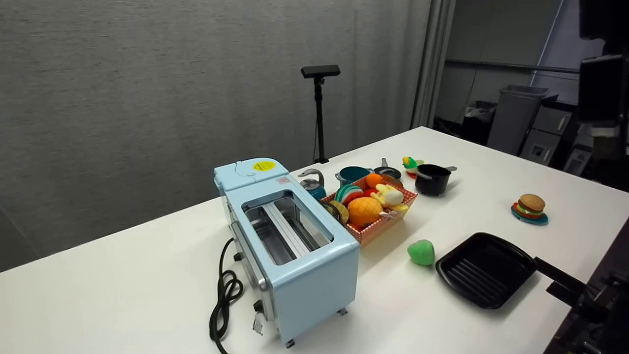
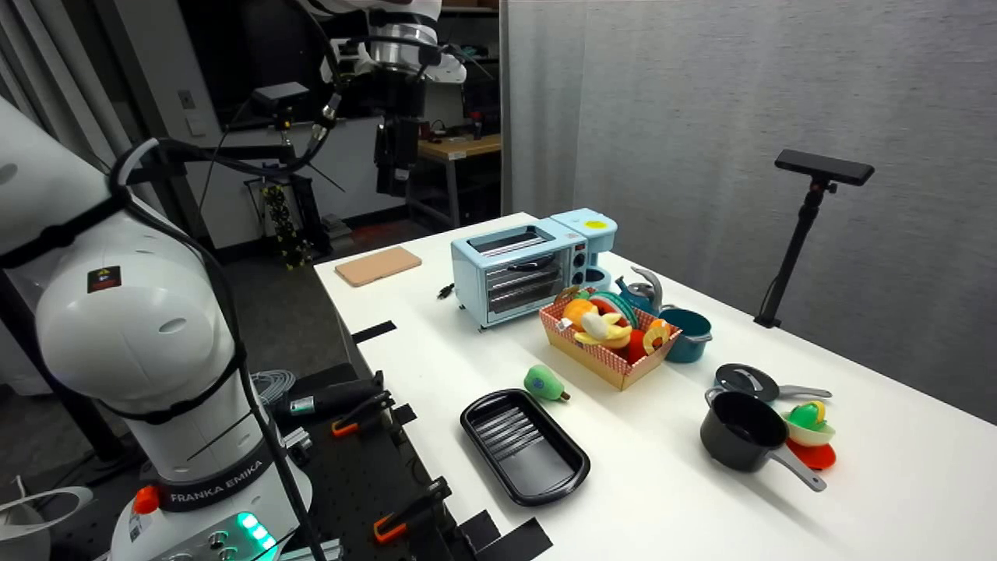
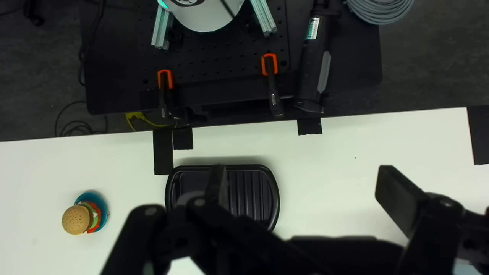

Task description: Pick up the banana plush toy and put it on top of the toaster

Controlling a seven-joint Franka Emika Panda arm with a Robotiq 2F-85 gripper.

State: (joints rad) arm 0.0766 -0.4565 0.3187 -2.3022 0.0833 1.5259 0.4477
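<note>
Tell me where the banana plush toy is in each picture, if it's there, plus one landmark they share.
In an exterior view, the banana plush toy is right of center, just below mid-height, in the basket.
In an exterior view, the banana plush toy is right of center, again in the basket.
In the wrist view, not visible.
Shared landmark: the black ribbed pan.

We record one legible text: FRANKA EMIKA, in pale capitals on the dark band point(image 2: 218, 485) round the robot's base point(image 2: 187, 520), in an exterior view. Markings we cannot read: one yellow label point(image 1: 264, 166) and one small reddish label point(image 1: 283, 180), both atop the toaster point(image 1: 314, 290); one black-and-red sticker point(image 2: 103, 279) on the white arm point(image 2: 125, 335); one green-and-white label point(image 3: 312, 28) on a black elongated device point(image 3: 309, 76), in the wrist view.
</note>
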